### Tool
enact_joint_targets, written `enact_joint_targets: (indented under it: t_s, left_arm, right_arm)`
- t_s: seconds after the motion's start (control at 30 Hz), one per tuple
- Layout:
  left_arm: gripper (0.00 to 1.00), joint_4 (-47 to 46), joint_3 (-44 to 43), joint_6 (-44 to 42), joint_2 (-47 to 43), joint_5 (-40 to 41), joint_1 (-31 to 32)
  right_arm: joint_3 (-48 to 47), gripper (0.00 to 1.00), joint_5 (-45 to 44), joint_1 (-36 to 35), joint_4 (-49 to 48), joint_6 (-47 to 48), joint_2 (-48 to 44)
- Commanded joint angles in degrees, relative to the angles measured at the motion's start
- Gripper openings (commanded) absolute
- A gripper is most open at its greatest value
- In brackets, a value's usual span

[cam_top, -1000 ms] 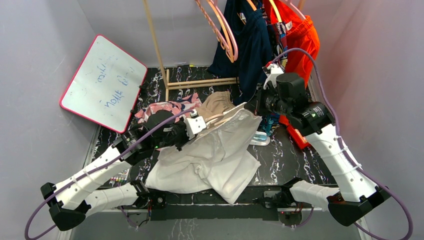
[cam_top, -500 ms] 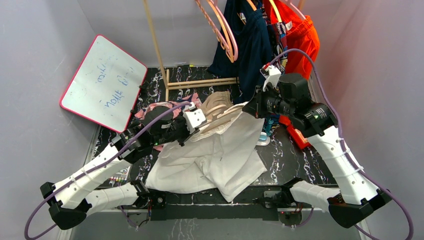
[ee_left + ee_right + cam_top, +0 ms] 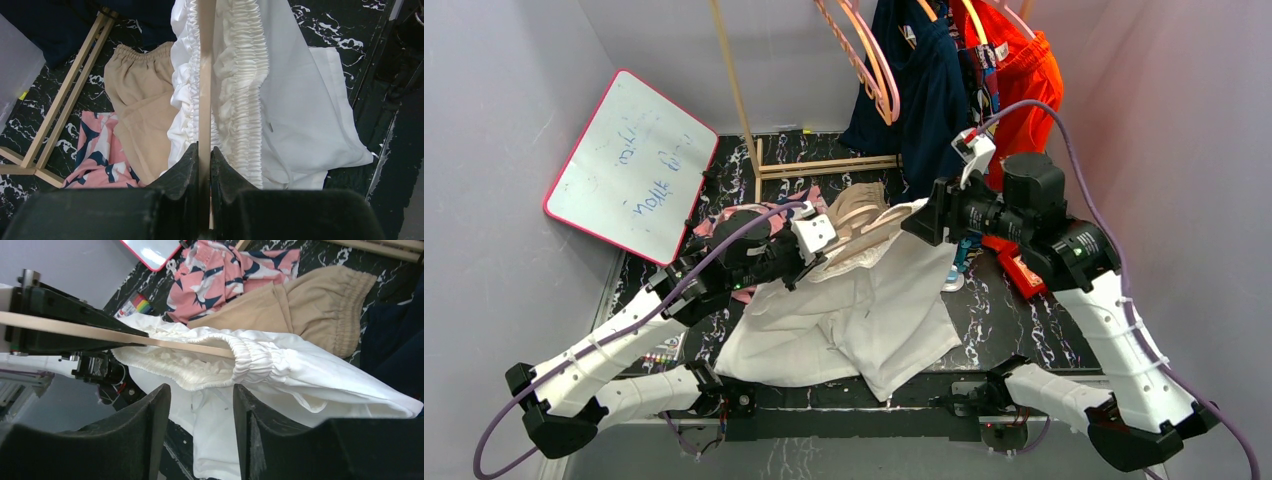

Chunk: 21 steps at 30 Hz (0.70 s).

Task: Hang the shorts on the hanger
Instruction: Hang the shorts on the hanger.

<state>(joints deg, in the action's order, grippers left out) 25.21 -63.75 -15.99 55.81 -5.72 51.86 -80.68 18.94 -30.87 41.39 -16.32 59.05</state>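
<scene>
**Hanger arm inside the waistband, right side free to grip**

Table [image 3: 1014, 310]: black marbled, cluttered. The shorts [image 3: 854, 320] lie mid-table. They are white, with the waist lifted at the far end and the legs trailing flat toward the arm bases. Tan shorts [image 3: 135, 100] lie against their far-left side, and a pink patterned garment [image 3: 225, 270] lies beside those.

The hanger [image 3: 204, 75]: a pale wooden arm held off the table. It runs through the waist opening with gathered elastic on both sides. Its long axis runs from the left fingers across toward the right fingers, slanting slightly away from the bases. The far tip is buried in bunched elastic, and the hook is in view.

Left fingers [image 3: 182, 165]: clamped on the hanger arm. Right fingers [image 3: 150, 425]: apart with nothing between them, the waistband just ahead.

Judgement: mid-threading.
- Hold the hanger level and steady with the left.
- Bring the right fingers onto the elastic edge near the buried tip, taking one layer only.
- Draw the elastic along the hanger's axis, not across it.

Risk: the loose waistband slides back off the tip.
</scene>
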Motion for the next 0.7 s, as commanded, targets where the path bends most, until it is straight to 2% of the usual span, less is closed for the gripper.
enact_joint_targets:
  t_s: [0.0,0.1,0.27,0.5,0.67]
  left_arm:
    - [0.00,-5.35,-1.73,0.95,-2.44,-1.35,-0.25]
    - [0.00,-5.47,-0.69,1.12,-3.37,-0.66,-0.23]
    - [0.00,-7.38,-0.30,1.95,-3.34,0.46,-0.19]
    - [0.00,-9.59,-1.24,2.88,-0.93,0.62,-0.20]
    - [0.00,-9.98,-1.12,3.15,-0.61,0.36,-0.23]
  right_arm:
    - [-2.86,0.59,0.72,-0.17,-5.26,0.66,-3.75]
    - [-2.07,0.63,-3.55,-0.11,-4.84,0.68,-5.97]
    - [3.65,0.67,-5.12,-0.15,-3.19,-1.52,-6.99]
    - [10.59,0.68,-3.19,-0.18,-13.17,-9.36,-8.59]
    - [12.33,0.69,-8.46,-0.22,-16.71,-12.54,-8.03]
